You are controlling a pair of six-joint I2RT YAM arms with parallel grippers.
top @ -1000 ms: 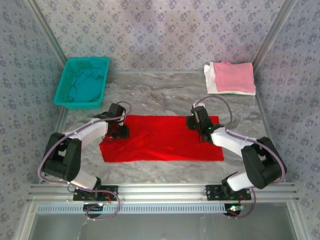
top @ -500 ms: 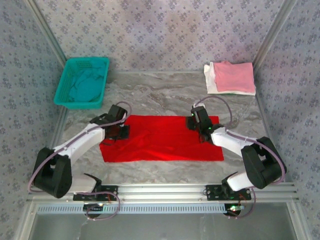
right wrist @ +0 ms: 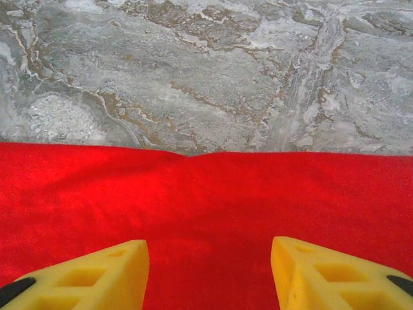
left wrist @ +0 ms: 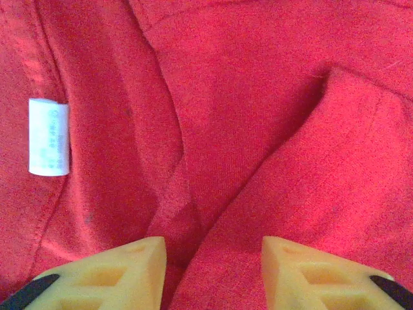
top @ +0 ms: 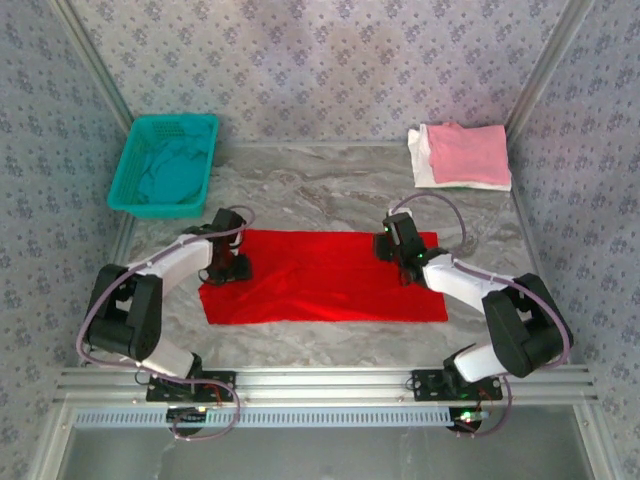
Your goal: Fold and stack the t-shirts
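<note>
The red shirt [top: 325, 278] lies spread as a long flat rectangle across the middle of the top view, on a grey marbled table [top: 320, 190]. Its cloth is soft and matte, with shallow wrinkles near its left end. Its far edge runs nearly straight, and its near edge sags a little at lower left.

The left gripper [top: 232, 266] sits over the shirt's left end. In the left wrist view its two yellow wedge-shaped fingers [left wrist: 129, 271] stand apart at the bottom of the frame, with a raised fold of red cloth below the gap and nothing pinched. A small white label [left wrist: 49, 137] is sewn in at the left of that frame, beside a curved seam.

The right gripper [top: 393, 248] is over the shirt's upper right part. In the right wrist view its fingers [right wrist: 103, 271] are also spread, holding nothing, above smooth red cloth. The shirt's edge crosses mid-frame, with bare stone above it.

At upper right of the top view a folded pink shirt [top: 465, 152] rests on a folded white shirt [top: 420, 160]. At upper left a teal mesh plastic basket [top: 128, 165] holds a crumpled teal shirt [top: 170, 175]. Bare table lies between the basket and the stack, and along the near side of the red shirt.
</note>
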